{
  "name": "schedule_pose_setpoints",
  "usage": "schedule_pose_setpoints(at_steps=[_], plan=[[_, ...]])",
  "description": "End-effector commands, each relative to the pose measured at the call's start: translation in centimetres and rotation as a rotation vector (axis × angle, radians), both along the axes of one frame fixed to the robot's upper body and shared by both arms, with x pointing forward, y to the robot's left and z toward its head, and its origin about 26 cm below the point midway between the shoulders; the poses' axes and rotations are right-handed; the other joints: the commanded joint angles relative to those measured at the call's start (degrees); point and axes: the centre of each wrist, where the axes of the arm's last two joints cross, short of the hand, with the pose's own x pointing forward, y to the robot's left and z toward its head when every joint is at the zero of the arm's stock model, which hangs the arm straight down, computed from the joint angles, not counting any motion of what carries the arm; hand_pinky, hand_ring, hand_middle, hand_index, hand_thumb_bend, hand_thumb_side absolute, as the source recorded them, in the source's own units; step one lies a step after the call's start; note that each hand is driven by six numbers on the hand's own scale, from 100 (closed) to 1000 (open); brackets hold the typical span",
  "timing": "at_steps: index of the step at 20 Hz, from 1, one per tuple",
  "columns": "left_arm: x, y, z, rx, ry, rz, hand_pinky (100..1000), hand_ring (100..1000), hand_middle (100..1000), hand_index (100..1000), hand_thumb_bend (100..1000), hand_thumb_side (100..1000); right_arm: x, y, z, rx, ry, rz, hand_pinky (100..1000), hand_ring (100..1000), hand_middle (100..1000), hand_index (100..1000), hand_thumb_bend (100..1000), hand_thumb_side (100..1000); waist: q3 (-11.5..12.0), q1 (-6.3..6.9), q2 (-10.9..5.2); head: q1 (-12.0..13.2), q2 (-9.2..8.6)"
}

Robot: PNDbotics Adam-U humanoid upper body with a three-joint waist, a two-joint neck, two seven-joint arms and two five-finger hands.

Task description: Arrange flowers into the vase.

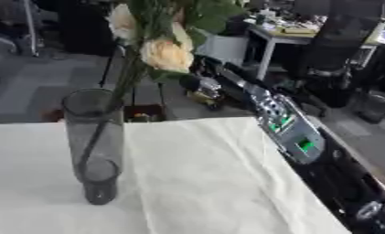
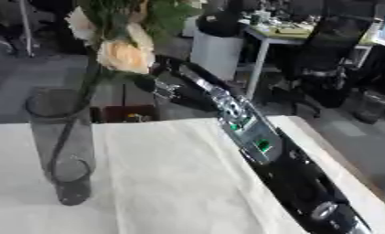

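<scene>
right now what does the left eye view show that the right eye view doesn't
Both eye views show the whole width of the grey glass vase, with bare cloth on its left. Both eye views show the right arm at the foot of the white table leg behind it; in the right eye view the vase is nearly at the picture's edge. Both share the pale rose with its stems down inside the upright vase, the white cloth, and the arm reaching toward the stems; the right hand itself is hard to make out.
</scene>
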Motion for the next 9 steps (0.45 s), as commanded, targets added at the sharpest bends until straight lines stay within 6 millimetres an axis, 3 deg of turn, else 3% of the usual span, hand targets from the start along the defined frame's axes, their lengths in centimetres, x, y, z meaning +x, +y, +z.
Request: schedule_pose_setpoints(at_steps=[1, 9], plan=[[-0.2, 0.5, 0.7, 0.014, -0.028, 0.02, 643, 955, 967, 953, 100, 1000, -1.2, -0.4, 1.7, -0.03, -0.055, -0.02, 1000, 1000, 774, 992, 721, 901, -0.4, 0.43, -1.24, 0.7, 0.46], [-0.2, 0.8, 0.7, 0.013, -0.029, 0.036, 644, 955, 967, 953, 100, 1000, -3.3, -0.3, -0.4, -0.003, -0.064, -0.026, 1000, 1000, 766, 986, 711, 921, -2.3, 0.46, -1.51, 2.4, 1.4]])
